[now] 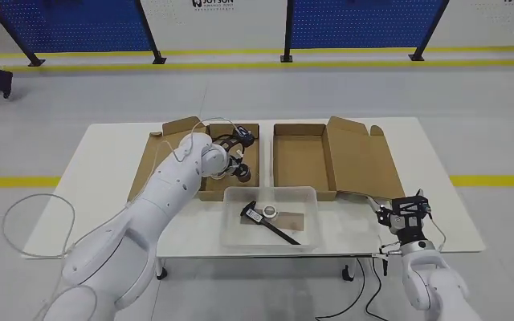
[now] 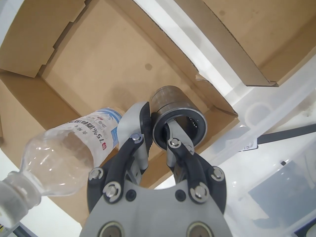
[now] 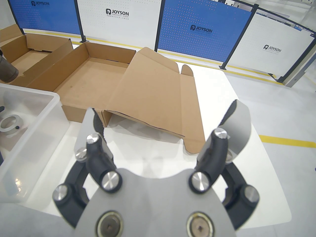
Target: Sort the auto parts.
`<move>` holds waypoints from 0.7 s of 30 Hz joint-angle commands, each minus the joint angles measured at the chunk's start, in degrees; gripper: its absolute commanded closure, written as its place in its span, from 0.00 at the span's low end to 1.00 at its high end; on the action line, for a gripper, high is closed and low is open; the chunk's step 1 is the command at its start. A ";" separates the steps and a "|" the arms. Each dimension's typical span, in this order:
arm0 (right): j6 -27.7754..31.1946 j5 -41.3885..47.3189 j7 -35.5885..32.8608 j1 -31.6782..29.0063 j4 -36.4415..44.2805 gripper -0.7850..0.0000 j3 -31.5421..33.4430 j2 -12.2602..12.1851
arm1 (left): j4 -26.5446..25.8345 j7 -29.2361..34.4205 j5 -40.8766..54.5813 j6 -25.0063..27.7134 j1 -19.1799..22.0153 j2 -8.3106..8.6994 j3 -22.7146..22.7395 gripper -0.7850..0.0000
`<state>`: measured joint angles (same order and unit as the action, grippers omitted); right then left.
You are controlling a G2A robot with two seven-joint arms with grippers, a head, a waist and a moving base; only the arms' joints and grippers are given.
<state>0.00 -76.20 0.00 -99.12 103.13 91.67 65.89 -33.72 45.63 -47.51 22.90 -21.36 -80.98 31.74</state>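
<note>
Left jaws clench a metal sleeve (image 2: 170, 101) by its wall over the cardboard box (image 2: 98, 62), perhaps near its floor; lower gently, clear of the bottle (image 2: 61, 149). Right jaws stand released.

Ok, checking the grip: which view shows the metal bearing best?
Left wrist view: the bearing is close, the left gripper shut on its wall, one finger inside the bore. The top view gives a small dark shape; the right wrist view, its side at the picture's edge.
</note>
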 commanded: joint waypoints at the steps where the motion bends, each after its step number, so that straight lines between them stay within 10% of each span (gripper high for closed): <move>1: 0.00 0.00 0.00 0.00 0.00 0.00 0.00 0.00 | 1.52 -0.16 -0.09 0.35 0.49 -0.71 -0.40 1.00; 12: 0.00 0.00 0.00 0.00 0.00 0.00 0.00 0.00 | 8.17 -0.95 -0.66 1.71 2.14 -4.05 -1.94 1.00; 15: 0.00 0.00 0.00 0.00 0.00 0.00 0.00 0.00 | 9.39 -1.32 -0.76 1.92 2.55 -4.79 -2.11 0.72; 21: 0.00 0.00 0.00 0.00 0.00 0.00 0.00 0.00 | 11.51 -2.01 -1.26 2.32 3.35 -5.97 -2.32 0.50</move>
<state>0.00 -76.20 0.00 -99.12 103.13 91.67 65.89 -22.58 43.71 -48.65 25.20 -18.13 -86.77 29.45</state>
